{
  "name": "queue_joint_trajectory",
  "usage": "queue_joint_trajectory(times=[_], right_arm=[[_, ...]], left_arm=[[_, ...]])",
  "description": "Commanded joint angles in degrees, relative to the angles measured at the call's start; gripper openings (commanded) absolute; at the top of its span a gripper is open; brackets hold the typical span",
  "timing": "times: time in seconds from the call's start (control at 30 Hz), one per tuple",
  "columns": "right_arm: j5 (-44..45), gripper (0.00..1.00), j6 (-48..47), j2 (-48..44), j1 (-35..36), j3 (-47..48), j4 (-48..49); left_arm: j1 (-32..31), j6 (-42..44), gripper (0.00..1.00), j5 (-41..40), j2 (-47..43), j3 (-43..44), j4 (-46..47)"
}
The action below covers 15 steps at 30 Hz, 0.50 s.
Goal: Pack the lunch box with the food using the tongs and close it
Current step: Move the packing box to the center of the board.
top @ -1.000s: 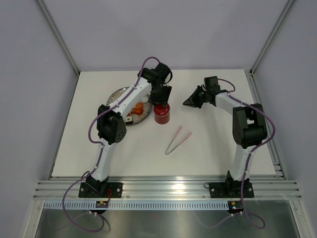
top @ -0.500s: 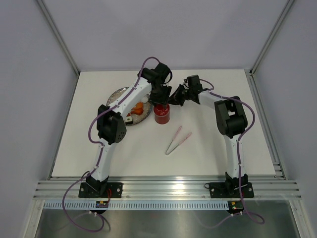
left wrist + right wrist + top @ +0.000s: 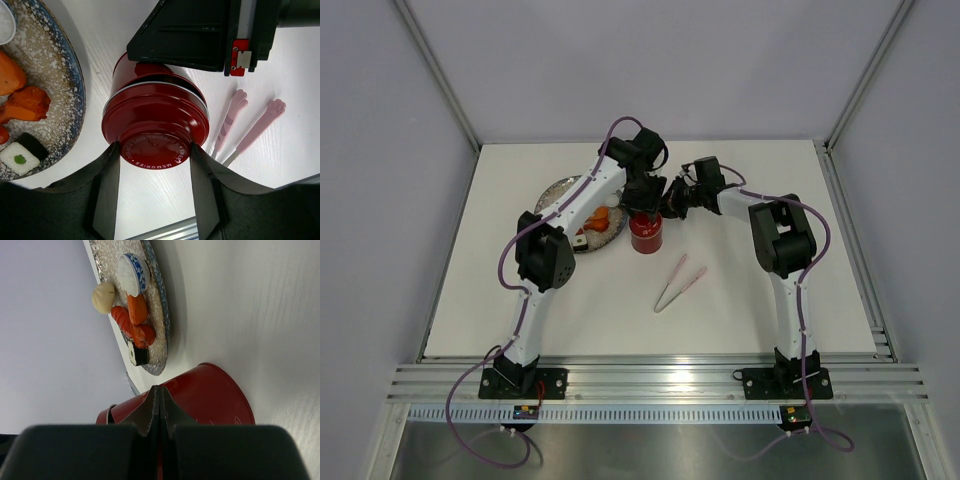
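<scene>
You're working in a robotics lab test cell: a white desk [image 3: 620, 320] walled by plain grey panels [image 3: 660, 60] on aluminium posts [image 3: 435, 70], with the left arm [image 3: 535, 260] and right arm [image 3: 790, 245], trailing purple cables [image 3: 470, 430], bolted to a slotted metal rail [image 3: 660, 380] along the frame's bottom.

A white surface [image 3: 770, 290] carries three things: a speckled grey plate [image 3: 55, 60] at the left, a red lunch box [image 3: 646, 232] upright just beside its right rim, and pale pink tongs [image 3: 678, 282] lying flat nearer the front, apart from both
</scene>
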Motion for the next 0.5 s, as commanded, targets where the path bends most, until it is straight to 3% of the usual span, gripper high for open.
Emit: queue_joint_trajectory(times=[0.0, 0.47], right_arm=[[-4.4, 0.00, -2.6, -1.7, 1.2, -0.3, -1.3], [-2.4, 0.00, -7.0, -3.5, 1.7, -2.7, -4.9]], left_arm=[[0.2, 1.3, 0.00, -0.5, -1.7, 0.1, 0.2], [-0.9, 1.8, 0.00, -3.4, -7.0, -4.5, -2.1]])
